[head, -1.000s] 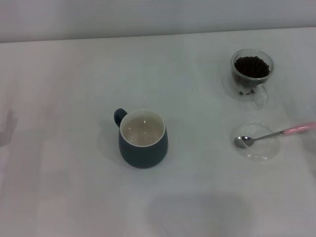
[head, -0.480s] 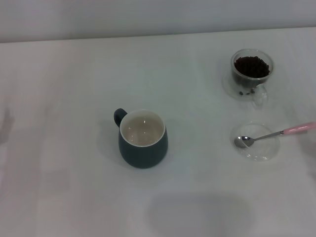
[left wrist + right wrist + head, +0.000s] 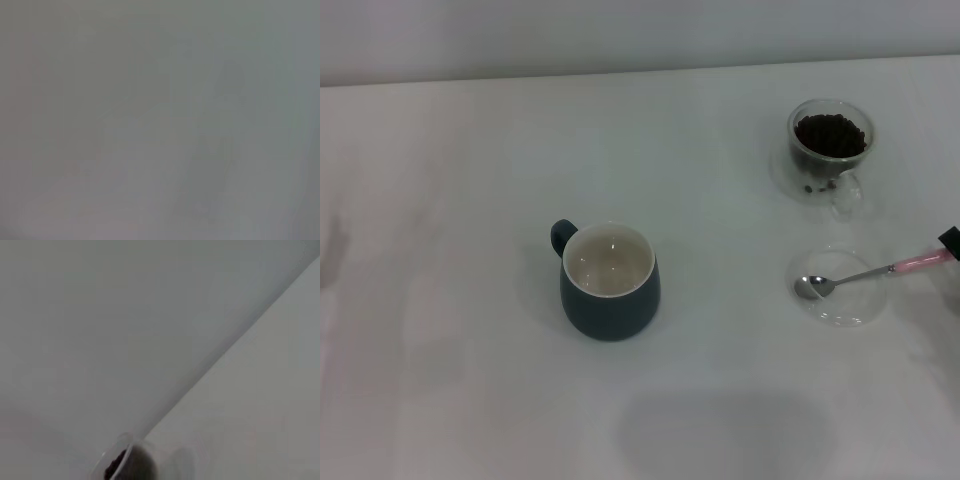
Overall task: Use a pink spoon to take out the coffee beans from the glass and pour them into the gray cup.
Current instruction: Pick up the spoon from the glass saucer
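Now right tool (image 3: 950, 240) edging in at pink spoon (image 3: 875, 271) handle; opening probably unreadable here. Grip pink handle squarely, lift level.

One white table (image 3: 470, 150) holds four separate items. There is one gray cup (image 3: 609, 282). There is one glass (image 3: 830, 152), holding a heap of coffee beans (image 3: 830, 134) too many and too small to count. There is one shallow clear dish (image 3: 840, 288) and one pink spoon (image 3: 873, 273). One dark gripper tip, apparently the right gripper (image 3: 950, 240), shows at the edge.
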